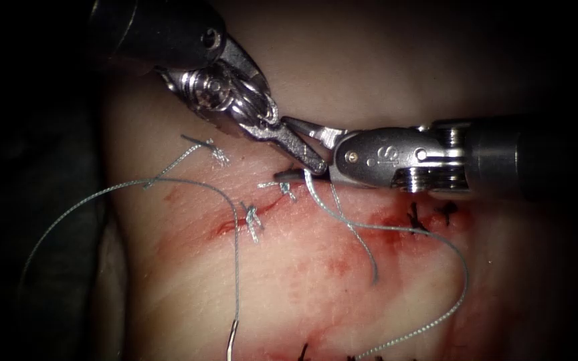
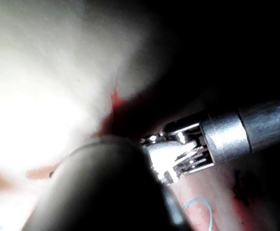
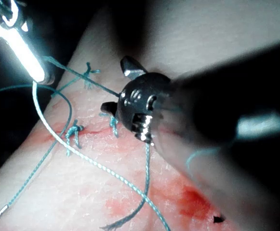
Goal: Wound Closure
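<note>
Nearest, at the near edge of the tissue, just the tail end of the needle, lying on the surface below the left end of the cut, gripped by neither tool; cannot tell whether the rest of its curve sits in the tissue. Trailing from it, teal thread rising far, arching left and off over the dark left margin. To the right, a second run of thread looping wide over red fluid, plus a frayed cut end. Farther in, the cut itself, slanting up to the right, crossed by teal knots; dark stitches to its right. Just beyond the cut's right end, the left tool, reaching in from the far left, jaws pressed together and pinching the thread at its tip, seen bright in the right wrist view. Meeting it from the right, the right tool, jaws spread wide either side of the left tool's tip, holding nothing; thread passing close by them
</note>
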### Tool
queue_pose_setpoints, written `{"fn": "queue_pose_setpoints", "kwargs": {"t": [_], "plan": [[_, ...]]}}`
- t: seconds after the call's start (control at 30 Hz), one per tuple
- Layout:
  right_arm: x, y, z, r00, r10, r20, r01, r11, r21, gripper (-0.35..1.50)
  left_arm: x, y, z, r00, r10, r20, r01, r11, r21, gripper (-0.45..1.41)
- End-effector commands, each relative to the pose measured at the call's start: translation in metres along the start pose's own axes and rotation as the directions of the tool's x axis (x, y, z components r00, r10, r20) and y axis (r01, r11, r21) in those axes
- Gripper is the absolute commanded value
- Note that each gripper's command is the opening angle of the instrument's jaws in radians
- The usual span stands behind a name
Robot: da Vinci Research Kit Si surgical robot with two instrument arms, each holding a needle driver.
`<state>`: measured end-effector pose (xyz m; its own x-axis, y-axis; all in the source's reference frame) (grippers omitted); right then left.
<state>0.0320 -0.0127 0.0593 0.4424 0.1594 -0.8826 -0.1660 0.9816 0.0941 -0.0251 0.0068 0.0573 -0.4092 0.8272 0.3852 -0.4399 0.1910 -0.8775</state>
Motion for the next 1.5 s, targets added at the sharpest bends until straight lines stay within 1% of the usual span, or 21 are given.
{"fn": "queue_pose_setpoints", "kwargs": {"t": [0.03,0.27,0.33,0.43,0.5,0.57,0.6,0.63,0.67,0.7,1.03,1.13,1.17,1.2,1.23,1.27,1.3,1.4,1.43,1.47,1.5], "plan": [[0.0002,-0.0001,0.0010,1.000,0.011,-0.001,-0.011,1.000,0.000,0.70,0.0005,-0.0001,0.0004,1.000,0.001,0.000,-0.001,1.000,0.000,-0.45],[-0.0001,-0.0003,0.0012,1.000,0.018,-0.001,-0.018,1.000,0.000,0.53,0.0005,-0.0001,0.0004,1.000,0.008,-0.005,-0.008,1.000,0.001,-0.45],[-0.0002,-0.0003,0.0012,1.000,0.018,-0.001,-0.018,1.000,-0.001,0.51,0.0005,-0.0001,0.0005,1.000,0.008,-0.005,-0.008,1.000,0.001,-0.45],[-0.0002,-0.0004,0.0013,1.000,0.024,-0.003,-0.024,1.000,-0.002,0.33,0.0006,-0.0001,0.0005,1.000,0.008,-0.005,-0.008,1.000,0.001,-0.45],[-0.0002,-0.0004,0.0013,1.000,0.024,-0.003,-0.024,1.000,-0.002,0.06,0.0005,-0.0001,0.0005,1.000,0.008,-0.008,-0.008,1.000,0.001,-0.45],[-0.0001,-0.0004,0.0013,1.000,0.029,-0.003,-0.029,1.000,-0.002,0.01,0.0005,-0.0001,0.0005,1.000,0.008,-0.008,-0.008,1.000,0.001,-0.45],[-0.0001,-0.0004,0.0013,1.000,0.029,-0.003,-0.029,1.000,-0.002,-0.08,0.0005,-0.0001,0.0005,1.000,0.008,-0.008,-0.008,1.000,-0.002,-0.45],[-0.0001,-0.0004,0.0013,1.000,0.029,-0.003,-0.029,1.000,-0.002,-0.11,0.0006,0.0000,0.0005,1.000,0.008,-0.008,-0.008,1.000,-0.002,-0.45],[-0.0001,-0.0004,0.0013,1.000,0.029,-0.003,-0.029,1.000,-0.002,-0.19,0.0006,0.0000,0.0005,1.000,0.008,-0.008,-0.008,1.000,-0.002,-0.45],[-0.0002,-0.0004,0.0013,0.999,0.035,-0.003,-0.035,0.999,-0.001,-0.35,0.0006,0.0000,0.0005,1.000,0.007,-0.009,-0.007,1.000,-0.002,-0.45],[0.0000,-0.0003,0.0010,0.998,0.067,-0.011,-0.067,0.998,-0.001,-0.35,0.0005,0.0002,0.0003,1.000,0.007,-0.006,-0.007,1.000,-0.004,-0.45],[0.0006,0.0001,0.0003,0.996,0.076,-0.041,-0.076,0.997,-0.006,-0.35,0.0002,0.0001,-0.0003,1.000,0.010,0.003,-0.010,1.000,-0.006,-0.45],[0.0009,0.0005,-0.0001,0.995,0.081,-0.058,-0.081,0.997,-0.003,-0.35,0.0001,0.0000,-0.0006,1.000,0.011,0.007,-0.011,1.000,-0.007,-0.45],[0.0019,0.0015,-0.0017,0.990,0.098,-0.100,-0.100,0.995,-0.016,-0.35,-0.0005,-0.0002,-0.0014,1.000,0.022,0.018,-0.022,1.000,-0.009,-0.45],[0.0024,0.0020,-0.0026,0.988,0.106,-0.116,-0.109,0.994,-0.016,-0.35,-0.0007,-0.0004,-0.0018,1.000,0.013,0.017,-0.013,1.000,-0.010,-0.45],[0.0024,0.0020,-0.0026,0.988,0.106,-0.116,-0.109,0.994,-0.016,-0.35,-0.0007,-0.0004,-0.0018,1.000,0.013,0.017,-0.013,1.000,-0.010,-0.45],[0.0031,0.0029,-0.0040,0.983,0.120,-0.136,-0.124,0.992,-0.020,-0.33,-0.0009,-0.0005,-0.0022,1.000,0.016,0.016,-0.016,1.000,-0.010,-0.45],[0.0044,0.0050,-0.0077,0.975,0.154,-0.160,-0.163,0.986,-0.044,0.02,-0.0015,-0.0013,-0.0037,1.000,-0.010,0.019,0.010,1.000,-0.007,-0.45],[0.0050,0.0067,-0.0110,0.972,0.178,-0.150,-0.191,0.979,-0.073,0.27,-0.0021,-0.0019,-0.0043,1.000,-0.015,0.026,0.015,1.000,0.007,-0.45],[0.0050,0.0067,-0.0110,0.972,0.178,-0.150,-0.191,0.979,-0.073,0.27,-0.0021,-0.0019,-0.0043,1.000,-0.015,0.026,0.015,1.000,0.007,-0.45],[0.0050,0.0073,-0.0124,0.972,0.187,-0.143,-0.201,0.975,-0.091,0.32,-0.0024,-0.0021,-0.0042,0.999,-0.014,0.040,0.014,1.000,0.007,-0.45]]}}
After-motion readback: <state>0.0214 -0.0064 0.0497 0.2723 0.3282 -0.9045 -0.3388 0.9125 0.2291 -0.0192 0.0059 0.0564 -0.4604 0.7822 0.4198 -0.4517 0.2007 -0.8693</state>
